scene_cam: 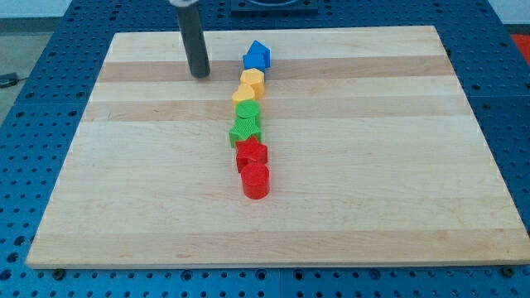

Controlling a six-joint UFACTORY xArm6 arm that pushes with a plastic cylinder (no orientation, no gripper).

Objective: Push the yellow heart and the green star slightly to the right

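Observation:
A column of blocks runs down the middle of the wooden board (373,165). From the view's top down: two blue blocks (257,55), a yellow block (252,79), a second yellow block (245,93) that looks like the heart, a green block (248,110), the green star (245,130), a red star (251,153) and a red cylinder (256,180). Neighbouring blocks touch or nearly touch. My tip (199,74) rests on the board to the left of the two yellow blocks, a clear gap away, touching no block.
The board lies on a blue perforated table (33,99). The dark rod rises from my tip out of the view's top edge.

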